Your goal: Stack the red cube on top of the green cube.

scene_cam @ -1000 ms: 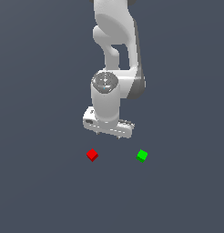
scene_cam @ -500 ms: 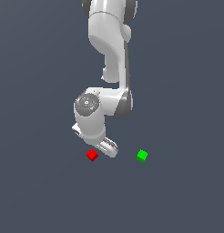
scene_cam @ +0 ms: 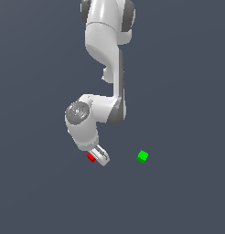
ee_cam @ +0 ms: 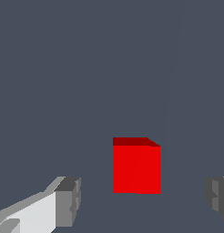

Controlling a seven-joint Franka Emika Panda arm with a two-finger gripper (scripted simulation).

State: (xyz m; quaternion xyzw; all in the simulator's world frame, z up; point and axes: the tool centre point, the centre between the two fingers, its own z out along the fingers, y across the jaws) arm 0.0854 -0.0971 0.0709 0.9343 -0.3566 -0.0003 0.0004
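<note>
Between the spread fingers of the pincer (ee_cam: 141, 200) sits the red cube (ee_cam: 135, 166), low on the surface; off-centre, ungripped; closing unevenly might shove it; green cube (scene_cam: 142, 156) well apart.

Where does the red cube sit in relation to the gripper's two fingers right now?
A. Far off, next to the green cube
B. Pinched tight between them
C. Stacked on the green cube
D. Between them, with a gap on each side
D: in the wrist view the red cube lies between the fingers of the gripper, clear gaps either side.
</note>
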